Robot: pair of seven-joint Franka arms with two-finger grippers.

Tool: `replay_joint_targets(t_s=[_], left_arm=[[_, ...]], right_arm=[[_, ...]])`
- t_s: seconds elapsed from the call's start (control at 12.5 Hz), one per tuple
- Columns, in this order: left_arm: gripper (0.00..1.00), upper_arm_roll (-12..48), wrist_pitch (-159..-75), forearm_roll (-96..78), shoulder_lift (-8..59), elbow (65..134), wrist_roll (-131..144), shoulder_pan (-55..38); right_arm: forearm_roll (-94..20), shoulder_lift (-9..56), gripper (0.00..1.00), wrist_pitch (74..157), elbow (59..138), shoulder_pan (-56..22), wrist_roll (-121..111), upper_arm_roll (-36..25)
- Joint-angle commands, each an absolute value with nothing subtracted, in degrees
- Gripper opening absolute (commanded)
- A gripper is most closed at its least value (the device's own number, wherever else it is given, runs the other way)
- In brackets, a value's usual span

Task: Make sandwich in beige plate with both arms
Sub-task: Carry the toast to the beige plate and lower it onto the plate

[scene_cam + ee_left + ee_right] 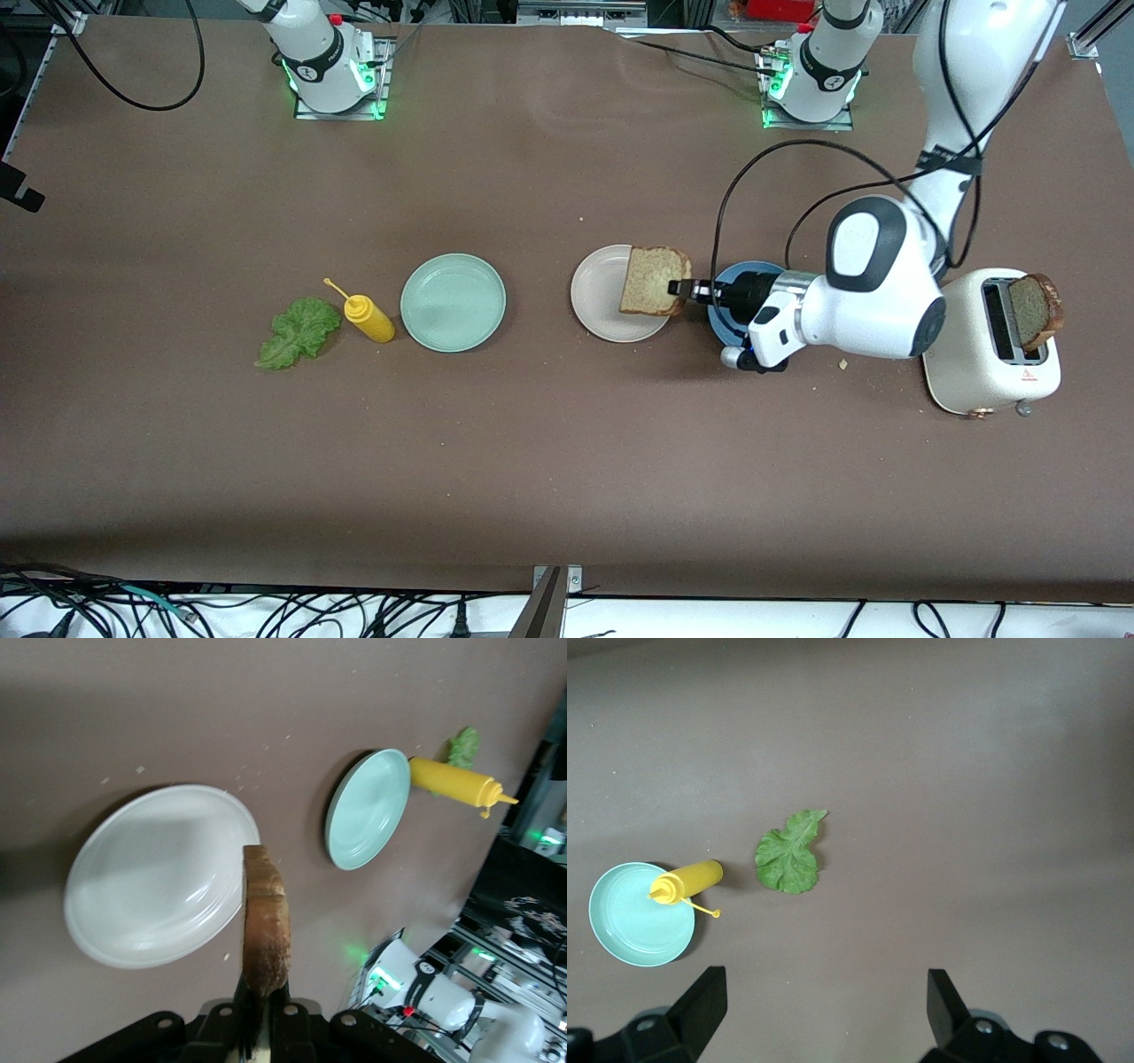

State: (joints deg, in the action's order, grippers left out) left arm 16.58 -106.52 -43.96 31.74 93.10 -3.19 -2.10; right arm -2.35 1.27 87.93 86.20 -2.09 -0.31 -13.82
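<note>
- Lettuce leaf [299, 331]: ruffled, green, lying flat on the brown table [532, 461] toward the right arm's end, alone on the bare surface.
- Mustard bottle [368, 319]: yellow squeeze bottle on its side, just beside the lettuce leaf, its body reaching to the edge of the mint green plate.
- Mint green plate [453, 302]: round, shallow, nothing on it, between the mustard bottle and the beige plate.
- Right gripper [824, 1010]: seen only in its own wrist view, high above the lettuce leaf and mustard bottle, fingers spread wide with nothing between them; the right arm waits.
- Beige plate [598, 297]: round, matte, low rim, near the middle of the table; its surface shows bare in the left wrist view.
- Toast slice [654, 281]: square, tan with a brown crust, held on edge and tilted over the beige plate on the side toward the left arm's end; whether it touches the plate cannot be told.
- Left gripper [678, 288]: reaching sideways over the blue plate, fingers clamped tight on the crust edge of the toast slice.
- Blue plate [725, 276]: just beside the beige plate, mostly covered by the left arm's wrist.
- Toaster [992, 354]: cream, two slots, toward the left arm's end.
- Second toast slice [1035, 310]: standing up out of one toaster slot.
</note>
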Motion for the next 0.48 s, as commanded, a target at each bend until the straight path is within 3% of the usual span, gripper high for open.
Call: replay_joint_targets(t_s=[0.0,0.4], left_arm=[[0.00,16.3,-111.1,-50.5,32.9,96.3,-12.3,-2.3],[0.00,16.3,-117.0,-62.6,34.4,107.1,-33.8,-1.7]], right_arm=[[-3.4,1.1,1.00,86.7,85.3,-1.7,-1.0,-13.8],[-3.4,1.1,1.00,87.1,85.3,-1.7,-1.0,-13.4]])
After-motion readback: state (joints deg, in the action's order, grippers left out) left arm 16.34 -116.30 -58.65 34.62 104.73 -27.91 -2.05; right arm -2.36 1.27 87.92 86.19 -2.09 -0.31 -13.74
